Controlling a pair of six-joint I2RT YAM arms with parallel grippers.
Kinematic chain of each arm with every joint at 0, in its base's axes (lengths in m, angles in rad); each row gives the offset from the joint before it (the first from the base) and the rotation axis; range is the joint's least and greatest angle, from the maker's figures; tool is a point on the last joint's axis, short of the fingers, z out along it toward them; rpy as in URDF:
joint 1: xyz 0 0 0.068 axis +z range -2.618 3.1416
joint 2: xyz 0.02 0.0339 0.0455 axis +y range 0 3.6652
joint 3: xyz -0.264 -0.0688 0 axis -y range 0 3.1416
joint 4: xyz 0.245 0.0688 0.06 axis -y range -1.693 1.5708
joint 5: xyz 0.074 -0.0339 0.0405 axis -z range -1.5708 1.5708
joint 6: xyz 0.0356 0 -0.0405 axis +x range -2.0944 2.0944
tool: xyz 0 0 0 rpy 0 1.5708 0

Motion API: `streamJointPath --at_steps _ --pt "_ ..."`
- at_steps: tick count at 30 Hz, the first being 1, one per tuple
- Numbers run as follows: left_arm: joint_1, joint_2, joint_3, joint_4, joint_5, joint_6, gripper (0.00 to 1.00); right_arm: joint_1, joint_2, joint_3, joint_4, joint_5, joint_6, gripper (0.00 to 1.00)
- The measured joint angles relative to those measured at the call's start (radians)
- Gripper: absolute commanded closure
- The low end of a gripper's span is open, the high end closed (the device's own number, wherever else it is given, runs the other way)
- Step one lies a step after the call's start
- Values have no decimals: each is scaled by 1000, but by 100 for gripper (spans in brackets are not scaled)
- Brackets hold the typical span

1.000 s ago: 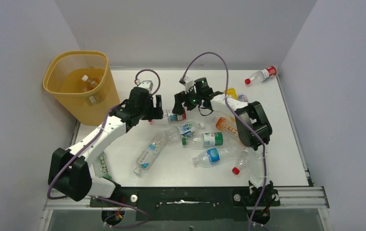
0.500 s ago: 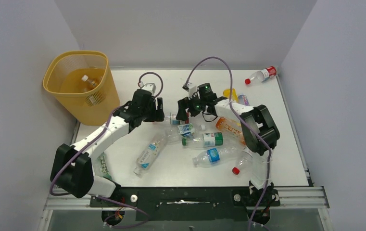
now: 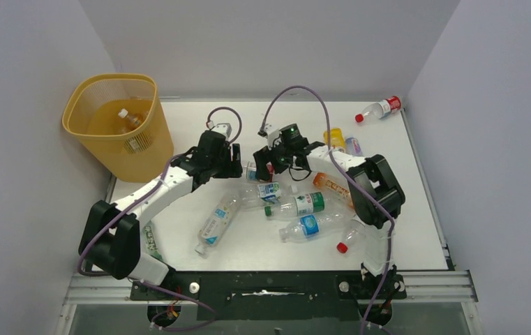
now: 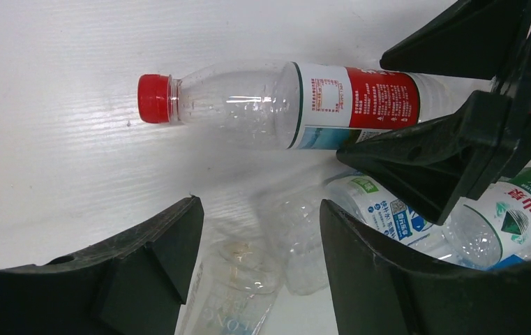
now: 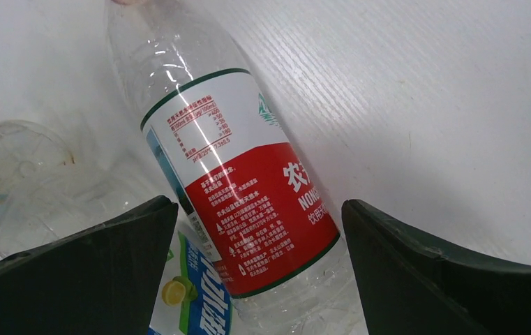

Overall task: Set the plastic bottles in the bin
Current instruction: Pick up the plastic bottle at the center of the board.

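left hand (image 4: pixel 259 209): moved in, jaws narrowed but apart, empty; red-label bottle (image 4: pixel 332 105) just ahead
right hand (image 5: pixel 259 206): wide, now straddling same bottle
task: pick looks imminent; bin (image 3: pixel 112 80) well left

One yellow bin (image 3: pixel 130 159), roughly a dozen plastic bottles (image 3: pixel 297 204)

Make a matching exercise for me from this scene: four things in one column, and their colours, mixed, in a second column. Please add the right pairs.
Things:
1. bin
2. cap of the bottle inside the bin
3. cap of the bottle in the far right corner
4. right end effector

Colours:
A. red
B. black
C. yellow-orange
D. white

Pairs: 1-C, 2-D, 3-A, 4-B
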State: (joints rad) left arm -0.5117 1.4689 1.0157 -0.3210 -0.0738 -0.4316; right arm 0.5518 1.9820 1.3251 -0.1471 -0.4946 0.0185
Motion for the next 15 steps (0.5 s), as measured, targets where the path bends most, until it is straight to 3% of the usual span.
streamJointPath --at_steps 4,11,15 --pt "0 3 0 6 0 -2 39 18 12 29 -50 53 -27 9" --pt "0 5 0 13 0 -2 38 33 42 91 -98 129 -61 34" --pt "0 7 0 13 0 -2 33 32 51 111 -114 154 -72 48"
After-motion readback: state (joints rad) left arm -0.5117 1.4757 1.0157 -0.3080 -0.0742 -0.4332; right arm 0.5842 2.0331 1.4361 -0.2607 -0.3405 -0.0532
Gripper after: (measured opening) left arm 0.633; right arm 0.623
